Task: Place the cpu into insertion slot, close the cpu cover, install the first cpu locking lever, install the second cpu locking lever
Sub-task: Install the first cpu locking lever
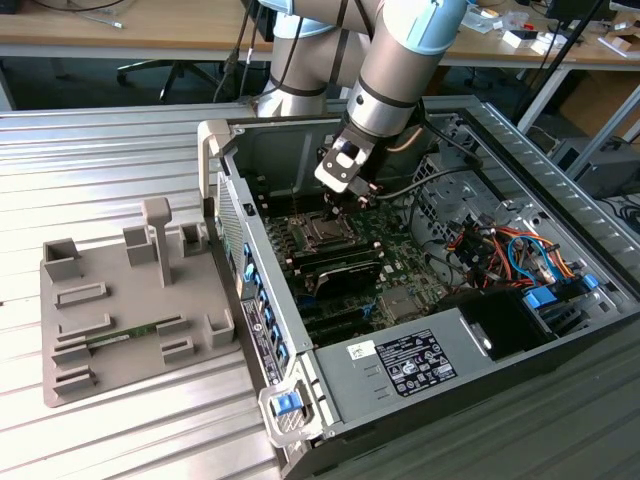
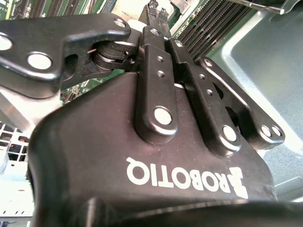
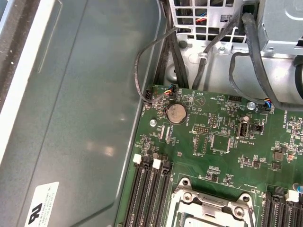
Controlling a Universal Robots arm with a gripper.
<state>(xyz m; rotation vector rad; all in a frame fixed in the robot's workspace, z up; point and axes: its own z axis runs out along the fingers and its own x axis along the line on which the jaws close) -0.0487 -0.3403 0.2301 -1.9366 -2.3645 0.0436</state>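
Note:
My gripper (image 1: 334,207) reaches down into the open computer case, its fingertips just above the far edge of the insertion slot (image 1: 322,236) on the green board. In the second wrist view the gripper (image 2: 156,7) is shut, the two black fingers (image 2: 152,56) side by side, and I see nothing between them. A pale silver surface (image 2: 127,5) beyond the tips may be the cpu. In the first wrist view the silver cpu cover (image 3: 208,202) lies flat over the slot, and a light grey face (image 3: 196,222) shows through its square hole.
Long black memory slots (image 3: 147,189) flank the socket. Black cables (image 3: 142,71) and a coin battery (image 3: 176,113) sit behind it. The case wall (image 1: 235,200) rises at the exterior view's left, with a grey fixture tray (image 1: 120,300) outside it. A power supply (image 1: 415,362) fills the case's near end.

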